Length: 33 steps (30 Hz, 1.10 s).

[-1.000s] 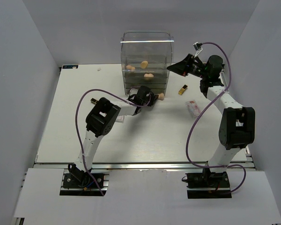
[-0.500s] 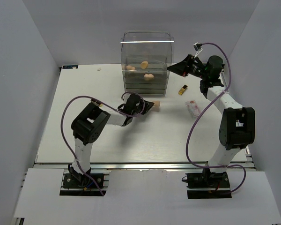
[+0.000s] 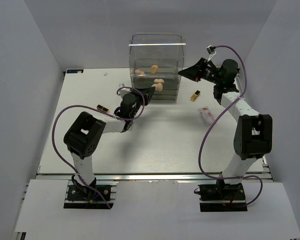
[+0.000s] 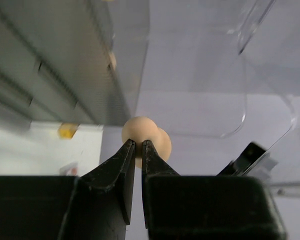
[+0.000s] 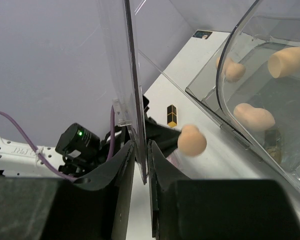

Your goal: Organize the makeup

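My left gripper [image 3: 151, 90] is shut on a peach sponge [image 3: 157, 87] and holds it up against the front of the clear drawer box [image 3: 156, 47]. In the left wrist view the sponge [image 4: 146, 136] sits between my fingertips. My right gripper [image 3: 186, 73] is shut on the box's clear lid panel [image 5: 130, 75] at the box's right side. Three more sponges lie inside the box [image 3: 139, 72], [image 3: 153, 68], [image 3: 160, 80]. One lipstick [image 3: 194, 95] lies right of the box, another [image 3: 102, 108] at the left. A pink-white packet [image 3: 206, 115] lies at the right.
The left arm's forearm and purple cable [image 3: 65, 117] stretch over the table's left half. The right arm stands along the right edge. Grey walls close in the table on three sides.
My left gripper has risen from the table in front of the box to the box's front, carrying the sponge up and back. The right gripper has not moved.
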Motion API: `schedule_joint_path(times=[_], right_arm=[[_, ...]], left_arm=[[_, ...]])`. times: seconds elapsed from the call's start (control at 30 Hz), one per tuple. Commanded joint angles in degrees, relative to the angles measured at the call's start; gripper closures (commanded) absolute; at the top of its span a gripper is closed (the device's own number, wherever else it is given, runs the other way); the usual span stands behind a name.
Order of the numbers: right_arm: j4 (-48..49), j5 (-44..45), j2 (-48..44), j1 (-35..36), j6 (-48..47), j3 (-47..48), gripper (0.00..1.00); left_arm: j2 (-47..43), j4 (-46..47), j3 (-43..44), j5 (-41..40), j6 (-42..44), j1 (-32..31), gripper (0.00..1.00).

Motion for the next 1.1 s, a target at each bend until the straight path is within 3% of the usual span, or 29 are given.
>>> schedule_joint_path(times=[0.0,0.33,0.4,0.53,0.77,1.07], right_arm=[[2.45,-0.82,-3.21,-0.18,-0.15,1.44,0.78],[2.63,-0.65,-3.39,-0.18,-0.15,0.65,0.78],[2.71,-0.56,-3.39,-0.18,-0.14,0.56,0.78],[2.63,-0.65,-3.39,-0.27,-0.06,0.74,0.78],[3.24,-0.21,-3.22,-0.18,0.47,0.30,0.78],[2.37,-0.21,-3.04,-0.18,-0.06,1.35,0.78]], left_arm=[[2.17,4.24,4.62,-1.98,-2.32,1.26,0.93],[8.07,-3.31,17.63,-4.35,-5.83,3.46,0.87],[8.42,-4.98,18.60,-5.76,-6.98,3.55,0.80],[8.08,-10.07,19.39,-6.64,-7.60,3.55,0.52],[7.28,-9.56,18.08,-6.56,-7.86,3.55,0.39],[4.74,-8.59,17.11,-3.14,-5.41,3.55,0.42]])
